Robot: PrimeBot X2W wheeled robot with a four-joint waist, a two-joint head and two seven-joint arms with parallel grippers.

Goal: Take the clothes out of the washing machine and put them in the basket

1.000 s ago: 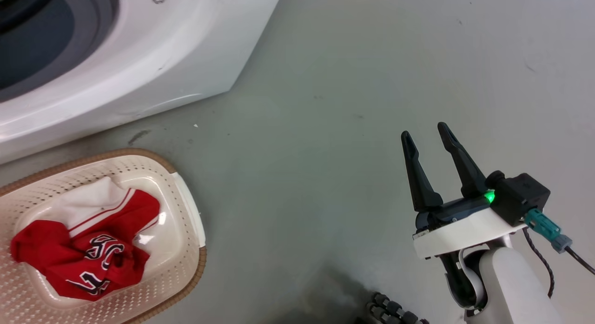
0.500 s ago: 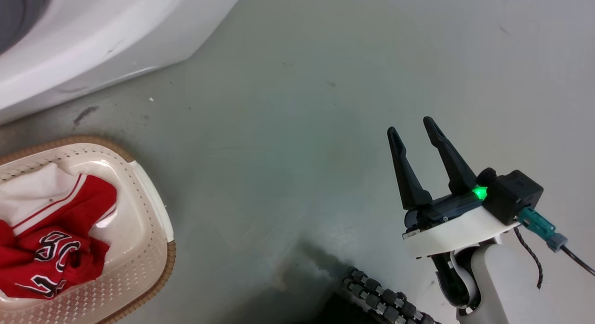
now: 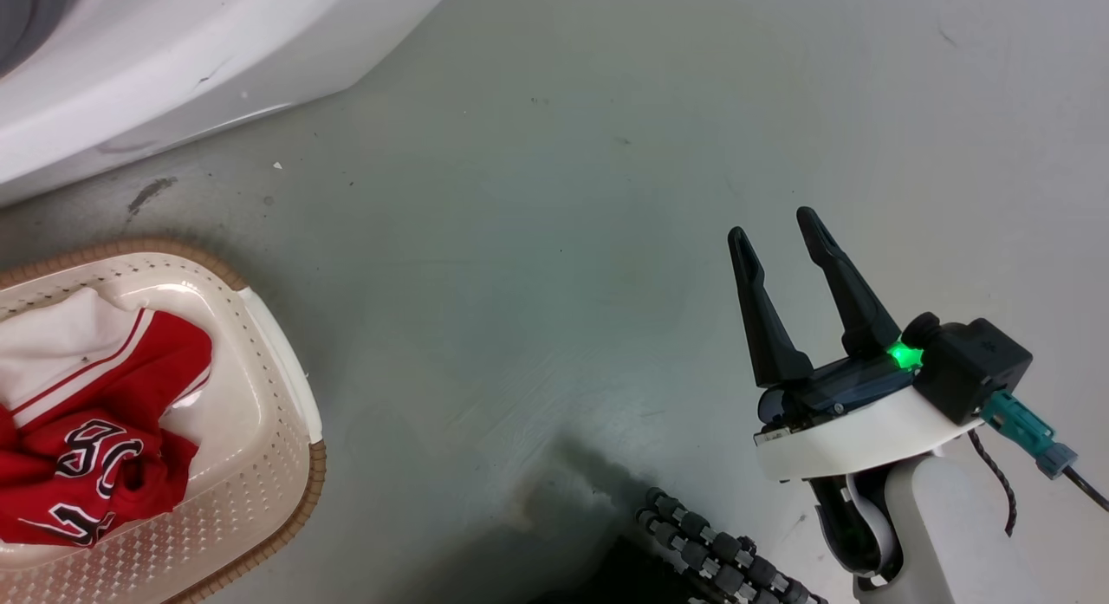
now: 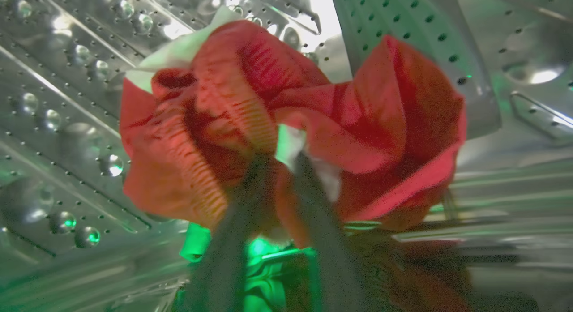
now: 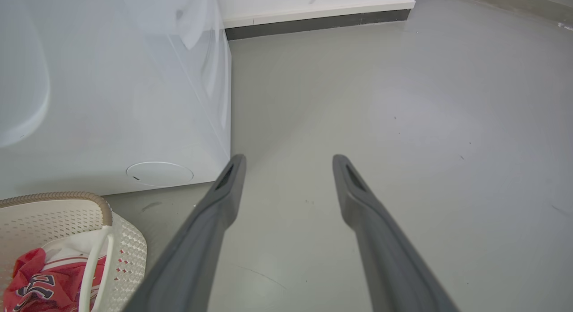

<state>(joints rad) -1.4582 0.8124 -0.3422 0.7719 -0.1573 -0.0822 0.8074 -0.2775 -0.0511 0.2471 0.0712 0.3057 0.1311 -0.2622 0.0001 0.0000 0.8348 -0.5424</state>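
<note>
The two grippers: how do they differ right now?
The left gripper is closing on red clothes; the right gripper is open, holding nothing. The left gripper reaches inside the washing machine's steel drum; the right gripper hangs above the grey floor. Both have two long dark fingers.

A smooth grey floor (image 3: 554,266) is being shown under and all around the right gripper (image 3: 771,223), marked by small dark dots. Well off to that gripper's left, a dark scuff (image 3: 149,194) and a tiny white speck (image 3: 277,165) are being seen on it, near each other. Far ahead of the gripper, the floor is being bounded by a dark skirting strip (image 5: 313,22) beneath a white wall (image 5: 313,1).
</note>
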